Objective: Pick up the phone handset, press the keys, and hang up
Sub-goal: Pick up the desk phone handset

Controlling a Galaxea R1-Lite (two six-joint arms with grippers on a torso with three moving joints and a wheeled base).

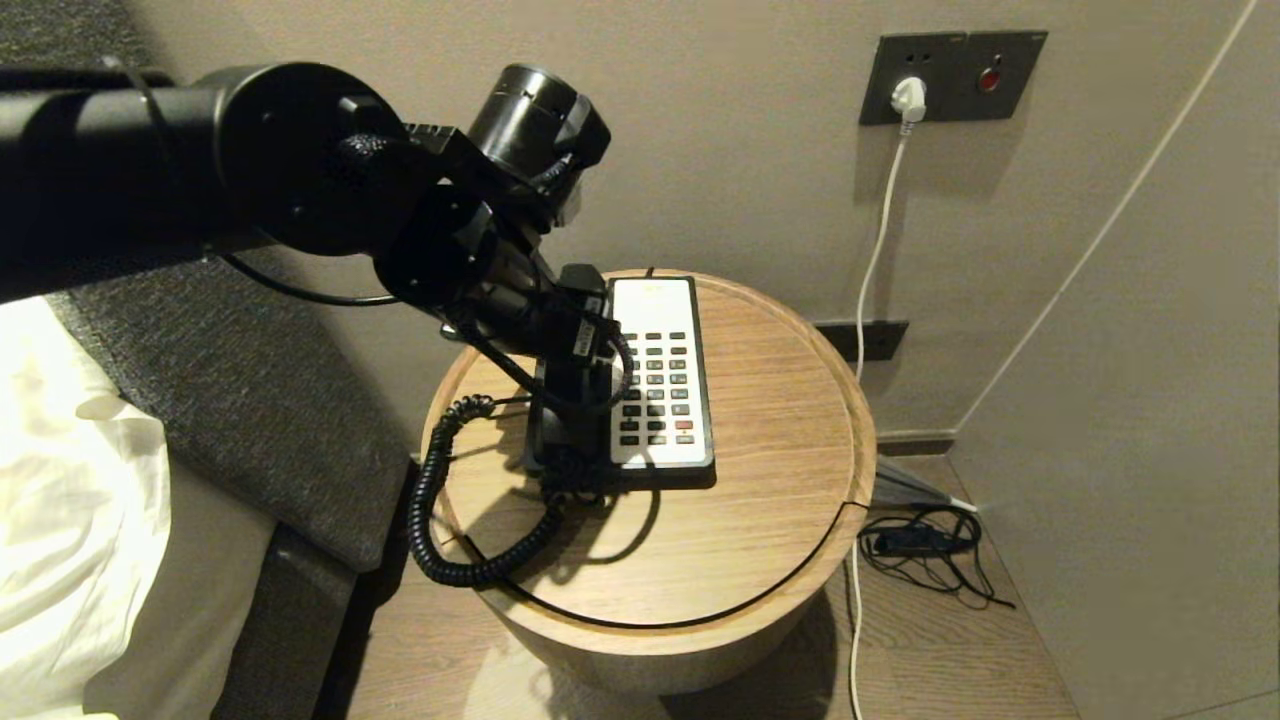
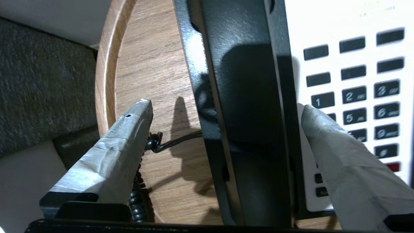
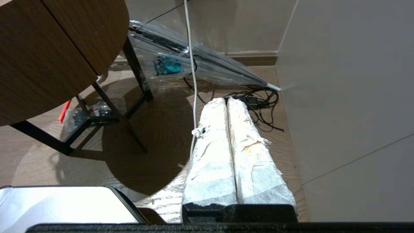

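Left tool (image 2: 226, 110) spread wide, taped fingers (image 2: 129, 129) straddling the black handset (image 2: 249, 113), one finger on the worktop side, the other over the keypad edge; neither pad seems to touch the handset yet, so nothing gripped. Handset lies in its cradle along the left side of the phone base (image 1: 660, 380), lengthwise, which is why the tool comes across its width: closing would pinch the narrow middle, likely the best hold for lifting. Looks like the pre-grasp step, task barely begun. Keypad (image 1: 657, 385) faces up beside the handset, free for pressing later. Coiled cord (image 1: 440, 510) loops off the worktop's (image 1: 780, 470) left edge and may drag when the handset rises. Left arm reaches in from the upper left in the head view, forearm roughly level, wrist bent down and forward so the tool points steeply at the phone. Right tool (image 3: 228, 106) parked low beside the worktop, pointing at the floor, taped fingers pressed together, holding nothing.
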